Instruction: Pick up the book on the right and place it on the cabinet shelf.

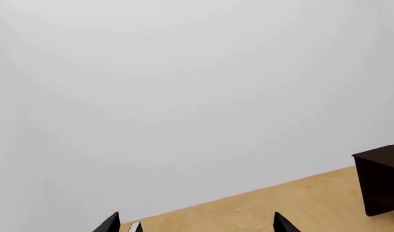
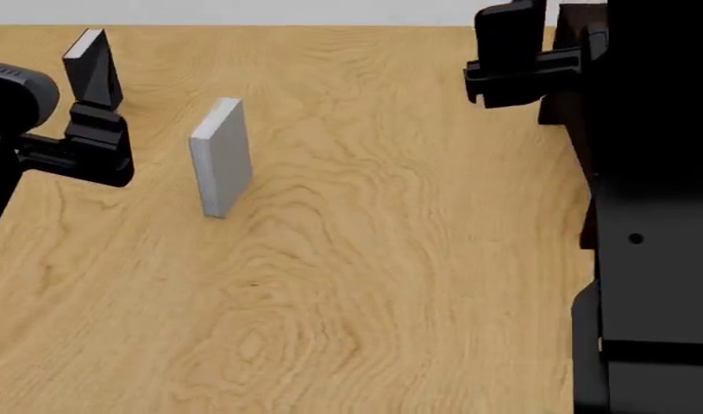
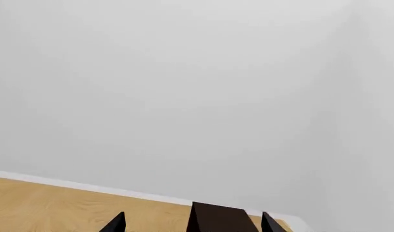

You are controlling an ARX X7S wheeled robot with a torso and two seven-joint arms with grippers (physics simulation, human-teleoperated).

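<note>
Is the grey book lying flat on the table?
No, the book stands upright on one edge on the wooden table.

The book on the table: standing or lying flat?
Standing. The book is upright on its bottom edge on the wooden table, broad face vertical, leaning on nothing, with neither claw touching it.

Wooden tabletop and white wall before me.
A grey book stands upright on the wood at my ten o'clock, alone.
</note>
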